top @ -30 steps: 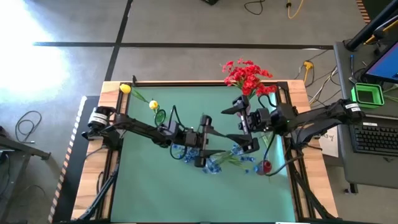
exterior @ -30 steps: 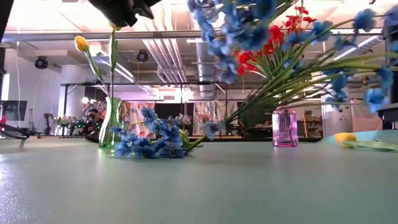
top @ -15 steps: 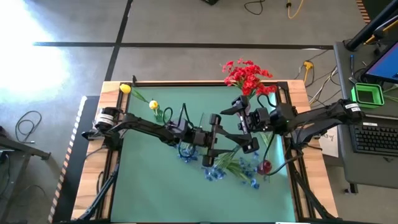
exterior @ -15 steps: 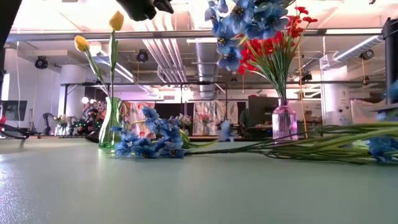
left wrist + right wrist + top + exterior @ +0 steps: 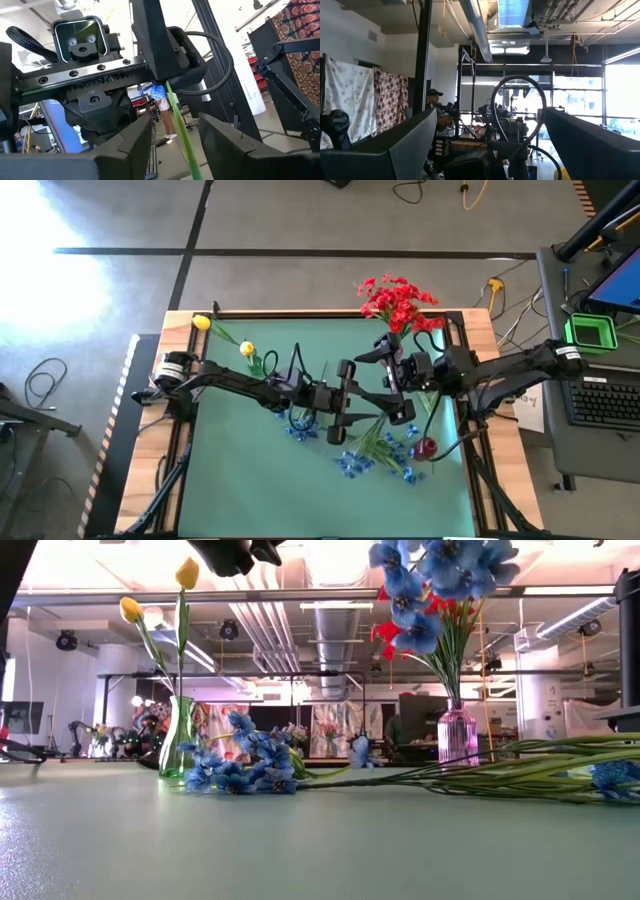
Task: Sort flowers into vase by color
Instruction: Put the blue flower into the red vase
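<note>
Green stem (image 5: 181,131) runs between my left gripper's (image 5: 342,403) narrowed fingers in the left wrist view, blue bloom at its tip; from above green stems show at the fingers. The high view shows blue flowers (image 5: 375,452) lying mid-table and my right gripper (image 5: 395,383), jaws spread wide and empty, near the red flowers (image 5: 397,301) in their vase.

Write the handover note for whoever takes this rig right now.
Left tool: mid-table, raised, fingers either side of a green stem with blue blossoms; grip unconfirmed.
Right tool: open, empty, facing the left one.
Done: red flowers in pink vase; two yellow tulips in green vase.
Left: blue flowers lying on the mat; a red bloom lies near its right edge.
</note>
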Available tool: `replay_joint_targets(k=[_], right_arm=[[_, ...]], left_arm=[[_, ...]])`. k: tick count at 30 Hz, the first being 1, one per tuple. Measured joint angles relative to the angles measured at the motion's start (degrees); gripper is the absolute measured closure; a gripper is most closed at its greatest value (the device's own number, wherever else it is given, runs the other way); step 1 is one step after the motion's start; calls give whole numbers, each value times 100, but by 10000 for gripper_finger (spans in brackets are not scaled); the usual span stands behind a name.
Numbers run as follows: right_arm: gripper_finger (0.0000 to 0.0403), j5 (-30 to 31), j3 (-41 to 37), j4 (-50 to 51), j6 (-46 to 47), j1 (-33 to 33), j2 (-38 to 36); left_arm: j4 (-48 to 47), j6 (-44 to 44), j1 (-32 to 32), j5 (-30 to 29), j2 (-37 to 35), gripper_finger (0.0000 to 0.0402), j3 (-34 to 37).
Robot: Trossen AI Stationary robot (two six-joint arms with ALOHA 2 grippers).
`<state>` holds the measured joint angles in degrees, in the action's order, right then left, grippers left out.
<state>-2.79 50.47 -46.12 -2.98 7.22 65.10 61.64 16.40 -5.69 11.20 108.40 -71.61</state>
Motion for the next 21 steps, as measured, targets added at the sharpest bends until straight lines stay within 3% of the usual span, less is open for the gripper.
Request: replay_joint_targets(k=[21], right_arm=[[39,157,1,721,299,0,-218]], left_arm=[[-574,-54,20,138,269,265,-490]])
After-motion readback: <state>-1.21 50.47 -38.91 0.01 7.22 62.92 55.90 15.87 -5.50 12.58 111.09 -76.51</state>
